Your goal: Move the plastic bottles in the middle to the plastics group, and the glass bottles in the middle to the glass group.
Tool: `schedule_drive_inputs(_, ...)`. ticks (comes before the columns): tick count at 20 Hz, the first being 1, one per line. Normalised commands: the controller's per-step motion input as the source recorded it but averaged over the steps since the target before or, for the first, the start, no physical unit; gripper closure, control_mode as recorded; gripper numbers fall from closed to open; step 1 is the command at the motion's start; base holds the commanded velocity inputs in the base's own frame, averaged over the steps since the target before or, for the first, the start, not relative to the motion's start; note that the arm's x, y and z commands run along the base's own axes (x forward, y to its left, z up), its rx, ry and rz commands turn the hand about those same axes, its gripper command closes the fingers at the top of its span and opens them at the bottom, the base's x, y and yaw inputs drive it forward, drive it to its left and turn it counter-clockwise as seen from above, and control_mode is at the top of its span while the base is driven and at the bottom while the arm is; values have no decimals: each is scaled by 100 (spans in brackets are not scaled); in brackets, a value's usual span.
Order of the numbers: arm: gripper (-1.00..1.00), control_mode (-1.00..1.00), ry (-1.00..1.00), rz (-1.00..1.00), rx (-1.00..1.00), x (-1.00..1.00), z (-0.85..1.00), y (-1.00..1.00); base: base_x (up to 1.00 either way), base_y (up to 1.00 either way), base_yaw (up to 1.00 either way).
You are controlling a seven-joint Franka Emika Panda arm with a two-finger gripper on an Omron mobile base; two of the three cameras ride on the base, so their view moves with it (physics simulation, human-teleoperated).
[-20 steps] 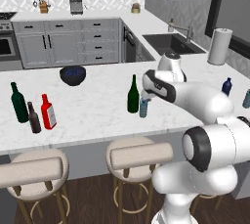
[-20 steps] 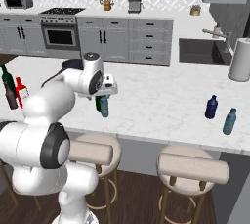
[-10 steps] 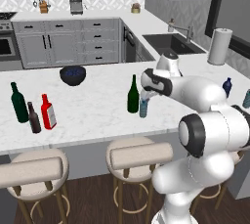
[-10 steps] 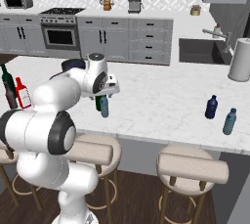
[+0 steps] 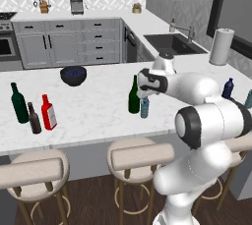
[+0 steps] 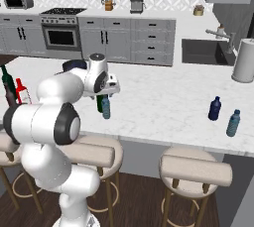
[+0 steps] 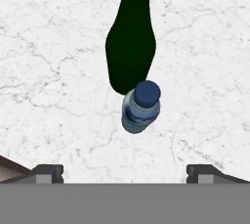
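Note:
The small pale blue plastic bottle (image 5: 144, 107) (image 6: 105, 108) with a blue cap stands mid-counter, right beside the tall green wine bottle (image 5: 133, 95) (image 7: 130, 42). My gripper (image 5: 144, 94) (image 6: 107, 94) (image 7: 124, 171) hangs open just above the plastic bottle (image 7: 141, 106), holding nothing. Its fingertips (image 7: 47, 171) stand wide apart on either side. The red bottle (image 5: 48, 113) (image 6: 20, 90) stands at the left with the dark teal-green bottle (image 5: 18, 103) (image 6: 7, 83) and the brown bottle (image 5: 33, 118). The navy bottle (image 5: 227, 88) (image 6: 214, 108) and pale teal bottle (image 5: 248, 98) (image 6: 232, 123) stand at the right.
A dark bowl (image 5: 74, 75) sits on the counter behind the middle. A paper towel roll (image 5: 219, 46) (image 6: 244, 61) stands near the sink (image 5: 172, 44). Stools (image 5: 140, 154) line the near counter edge.
The hand has shifted slightly left over the pale blue bottle and the arm's elbow has swung round. The jaws stay open. No bottle has moved.

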Motion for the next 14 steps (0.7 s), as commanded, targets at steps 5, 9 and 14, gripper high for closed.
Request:
schedule_drive_inputs(5,-100,-100,0,0,0,20,-13,2,0,0,0)
schedule_drive_inputs(9,-100,-100,0,0,0,32,-20,0,0,0,0)
schedule_drive_inputs(14,-100,-100,1,0,0,23,-14,0,0,0,0)
